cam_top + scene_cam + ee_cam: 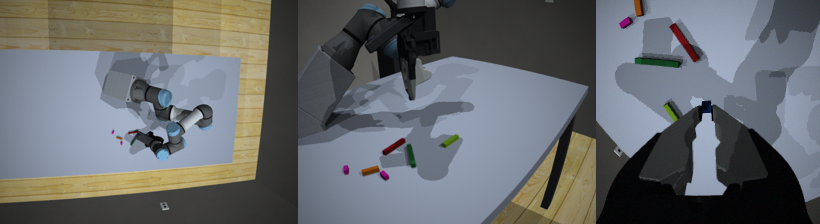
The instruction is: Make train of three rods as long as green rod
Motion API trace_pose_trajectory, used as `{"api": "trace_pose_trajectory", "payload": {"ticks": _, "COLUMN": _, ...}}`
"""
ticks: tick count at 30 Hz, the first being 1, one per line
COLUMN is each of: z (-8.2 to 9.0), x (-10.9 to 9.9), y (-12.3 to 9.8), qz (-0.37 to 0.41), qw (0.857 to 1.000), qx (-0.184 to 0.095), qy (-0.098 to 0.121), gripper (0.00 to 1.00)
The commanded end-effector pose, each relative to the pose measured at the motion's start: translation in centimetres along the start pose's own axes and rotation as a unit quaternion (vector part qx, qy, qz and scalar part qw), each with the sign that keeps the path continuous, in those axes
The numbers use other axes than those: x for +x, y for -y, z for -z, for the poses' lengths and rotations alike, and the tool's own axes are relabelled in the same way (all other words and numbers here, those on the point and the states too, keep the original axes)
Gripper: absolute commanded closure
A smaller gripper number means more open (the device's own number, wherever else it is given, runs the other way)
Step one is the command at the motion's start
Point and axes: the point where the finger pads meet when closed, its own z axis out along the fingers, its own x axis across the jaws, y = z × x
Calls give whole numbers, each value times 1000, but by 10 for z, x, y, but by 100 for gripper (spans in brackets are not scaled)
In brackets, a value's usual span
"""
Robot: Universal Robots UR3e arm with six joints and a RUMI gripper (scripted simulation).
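My gripper [707, 106] is shut on a small blue rod [706, 106] and holds it high above the table; it also shows in the exterior view [411, 98]. Below lie the green rod [411, 155] and the red rod [393, 146], their near ends close together. A lime rod [450, 140] lies to the right of them. An orange rod [370, 170] lies to the left with a magenta rod [384, 175] close at its right end and another magenta rod [346, 169] farther left. In the wrist view the green rod [658, 62], red rod [685, 42] and lime rod [671, 111] show beyond the fingers.
The arm's grey base block [318, 89] stands at the left of the table. The table's right edge [552, 142] drops to a wooden floor.
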Motion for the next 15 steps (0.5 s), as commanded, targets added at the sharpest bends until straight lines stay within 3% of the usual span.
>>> {"api": "trace_pose_trajectory", "payload": {"ticks": 1, "z": -3, "x": 0, "y": 0, "qz": 0, "qw": 1000, "qx": 0, "qy": 1, "gripper": 100}}
{"api": "trace_pose_trajectory", "payload": {"ticks": 15, "z": -37, "x": 0, "y": 0, "qz": 0, "qw": 1000, "qx": 0, "qy": 1, "gripper": 100}}
